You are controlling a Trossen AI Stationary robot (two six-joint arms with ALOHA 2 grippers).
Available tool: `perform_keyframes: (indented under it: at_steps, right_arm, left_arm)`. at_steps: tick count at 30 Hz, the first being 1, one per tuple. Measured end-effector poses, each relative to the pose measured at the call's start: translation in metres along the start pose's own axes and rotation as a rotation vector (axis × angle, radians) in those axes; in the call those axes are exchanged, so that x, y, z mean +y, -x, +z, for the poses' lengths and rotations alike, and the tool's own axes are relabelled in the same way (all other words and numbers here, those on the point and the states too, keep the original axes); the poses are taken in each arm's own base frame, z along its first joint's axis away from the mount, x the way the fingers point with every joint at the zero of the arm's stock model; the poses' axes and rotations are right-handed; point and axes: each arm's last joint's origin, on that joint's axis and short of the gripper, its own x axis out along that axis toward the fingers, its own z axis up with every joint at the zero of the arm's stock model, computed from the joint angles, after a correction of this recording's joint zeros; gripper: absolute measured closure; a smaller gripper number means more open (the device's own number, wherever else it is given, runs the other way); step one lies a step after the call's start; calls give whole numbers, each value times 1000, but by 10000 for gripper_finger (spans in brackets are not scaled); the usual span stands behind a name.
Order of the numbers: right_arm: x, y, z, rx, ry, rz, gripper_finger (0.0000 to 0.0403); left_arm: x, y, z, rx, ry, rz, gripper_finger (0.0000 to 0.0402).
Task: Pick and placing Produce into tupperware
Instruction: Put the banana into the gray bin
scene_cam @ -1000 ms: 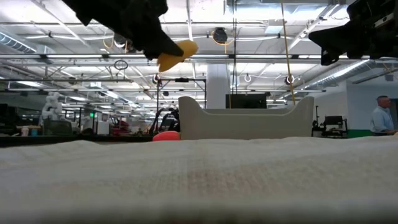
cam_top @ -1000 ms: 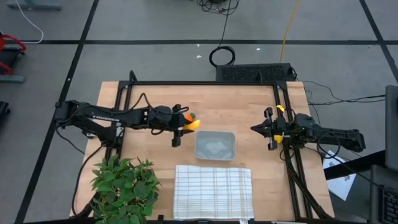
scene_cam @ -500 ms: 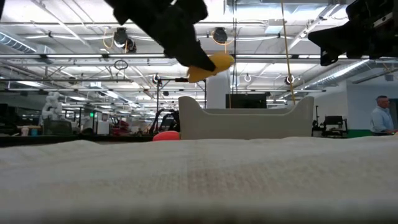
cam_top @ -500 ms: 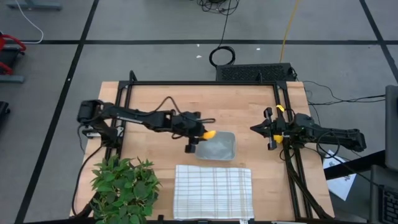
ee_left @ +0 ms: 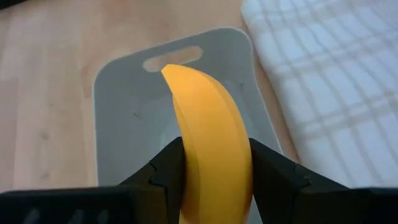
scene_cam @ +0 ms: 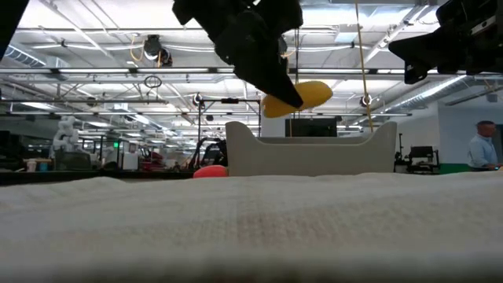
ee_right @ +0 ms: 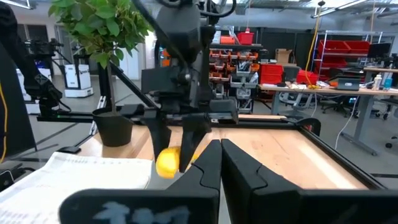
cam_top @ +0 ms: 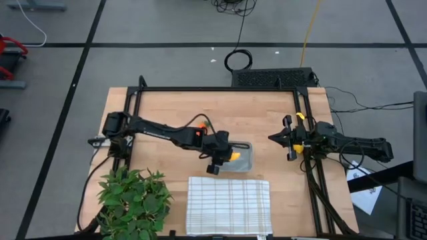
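Note:
My left gripper [cam_top: 225, 155] is shut on the curved yellow banana [cam_top: 234, 156] above the tupperware [cam_top: 241, 162], a shallow grey translucent container lying flat on the wooden table. In the low view the banana [scene_cam: 299, 97] hangs in the air above the tupperware's rim [scene_cam: 314, 151]. The left wrist view shows the banana [ee_left: 208, 118] over the tupperware's floor [ee_left: 124, 124]. An orange and green bit of the carrot [cam_top: 203, 125] peeks out beside the left arm. The other yellow piece shows under my right gripper. My right gripper [cam_top: 275, 138] waits shut near the table's right side. My left gripper pinches the banana between its two fingers [ee_left: 165, 171], one on each side of its thicker part [ee_left: 214, 165]. The fingers slant down from the table's left and lie along the banana. Its pointed free end [ee_left: 169, 70] sticks out beyond the fingertips. The banana is lifted clear.
A white checked cloth [cam_top: 228, 205] lies just near of the tupperware and fills the low view's foreground [scene_cam: 251, 228]. A leafy green plant [cam_top: 130, 197] stands at the near left corner. A black frame [cam_top: 220, 89] runs around the table's far and side edges.
My left gripper has carried the banana toward the table's right and a little toward the near edge, from left of the tupperware to above it, sinking somewhat on the way. It has stayed shut on the banana.

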Motion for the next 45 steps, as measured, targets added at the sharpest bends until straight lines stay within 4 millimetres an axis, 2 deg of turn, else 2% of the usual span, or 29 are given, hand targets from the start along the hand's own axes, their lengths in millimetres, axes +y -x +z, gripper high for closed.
perform_keyframes:
  at_steps: [3,10,18,30,45]
  right_arm:
    - [0,0,0,1,0,0,403]
    - [0,0,0,0,0,0,403]
    - [0,0,0,2,-1,0,403]
    - [0,0,0,0,0,0,403]
    - [0,0,0,5,-1,0,403]
  left_arm:
    - [-1,-7,1,56,44,48,256]
    - [-5,-14,17,150,136,118,256]
    - [-15,-20,20,163,241,117,256]
    - [-19,-43,8,212,240,116,256]
    - [-28,-43,7,247,181,220,256]
